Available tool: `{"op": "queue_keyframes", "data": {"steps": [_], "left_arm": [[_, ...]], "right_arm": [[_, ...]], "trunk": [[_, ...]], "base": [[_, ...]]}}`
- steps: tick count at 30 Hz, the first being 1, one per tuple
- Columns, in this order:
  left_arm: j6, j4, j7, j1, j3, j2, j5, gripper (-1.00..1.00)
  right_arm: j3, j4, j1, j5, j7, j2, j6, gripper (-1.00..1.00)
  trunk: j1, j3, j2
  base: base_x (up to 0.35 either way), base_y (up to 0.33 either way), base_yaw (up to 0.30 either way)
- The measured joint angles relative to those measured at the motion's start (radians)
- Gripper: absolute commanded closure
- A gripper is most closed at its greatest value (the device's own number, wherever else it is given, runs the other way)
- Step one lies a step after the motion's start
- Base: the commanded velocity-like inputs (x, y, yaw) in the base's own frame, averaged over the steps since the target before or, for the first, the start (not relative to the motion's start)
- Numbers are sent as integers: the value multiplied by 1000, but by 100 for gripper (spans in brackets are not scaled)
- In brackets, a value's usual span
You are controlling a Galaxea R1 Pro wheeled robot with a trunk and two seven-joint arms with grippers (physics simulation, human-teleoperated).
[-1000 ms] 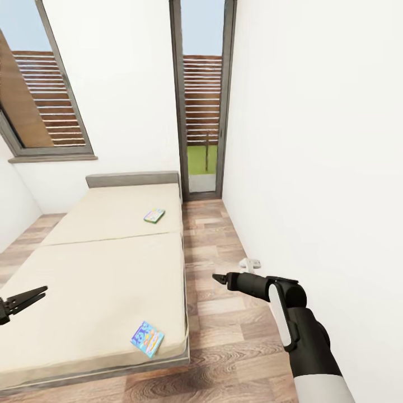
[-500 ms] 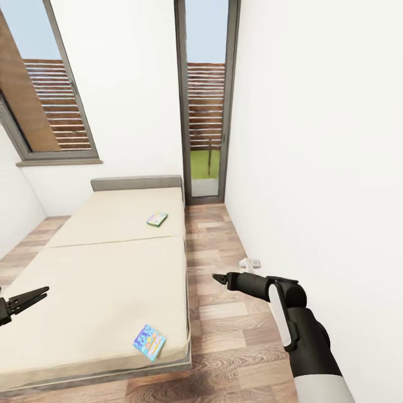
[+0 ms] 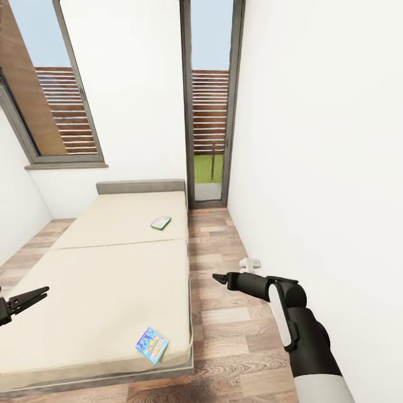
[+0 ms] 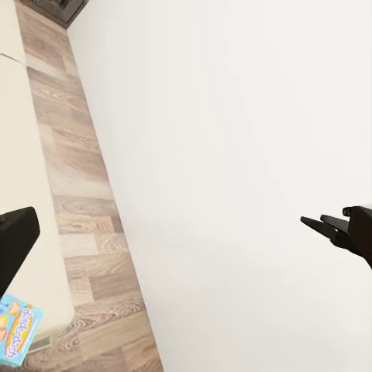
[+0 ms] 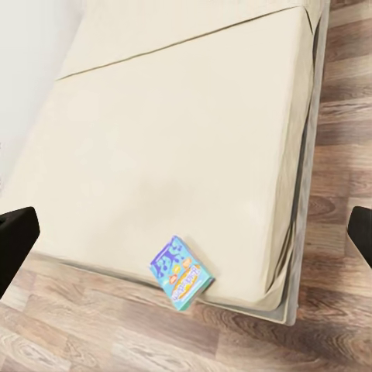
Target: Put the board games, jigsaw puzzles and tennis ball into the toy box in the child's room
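**Two flat game boxes on the bed, both claws empty**

Two of the board games are seen on the low wide bed with beige mattress and grey frame [image 3: 101,291]. The thin, mostly blue game box with a busy printed cover [image 3: 151,345] lies flat near the foot corner of the mattress, close to the edge beside the wood-plank floor [image 3: 235,336]. The second thin box, green and white on its cover [image 3: 160,223], lies flat further up, nearer the grey headboard [image 3: 141,186], well apart from the first.

The left claw [image 3: 34,295] is held over the mattress side with its dark fingers slightly parted and nothing between them. The right claw [image 3: 219,277] hangs over the floor beside the bed; its tips look nearly closed in the head view, though the fingers stand wide at the frame edges in the right wrist view, so its state cannot be told. Nothing is held by it.

Both boxes are judged to be light, stiff and flat, with smooth printed covers that may slip. Because each lies flush on a soft mattress, a pinch from above is likely to press it into the padding. The blue box is best taken across a short edge, perhaps after being slid toward the mattress edge so that one finger can pass beneath.
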Motion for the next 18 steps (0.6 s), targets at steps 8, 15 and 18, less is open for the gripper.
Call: {"op": "queue_keyframes", "data": {"steps": [8,15,18], "left_arm": [[0,0,0,0,0,0,0,-100],[0,0,0,0,1,0,0,-100],[0,0,0,0,1,0,0,-100]], "right_arm": [[0,0,0,0,0,0,0,-100],[0,1,0,-1,0,0,0,-100],[0,1,0,-1,0,0,0,-100]], "trunk": [[0,13,0],[0,25,0],[0,30,0]], "base": [[0,0,66],[0,0,66],[0,0,66]]}}
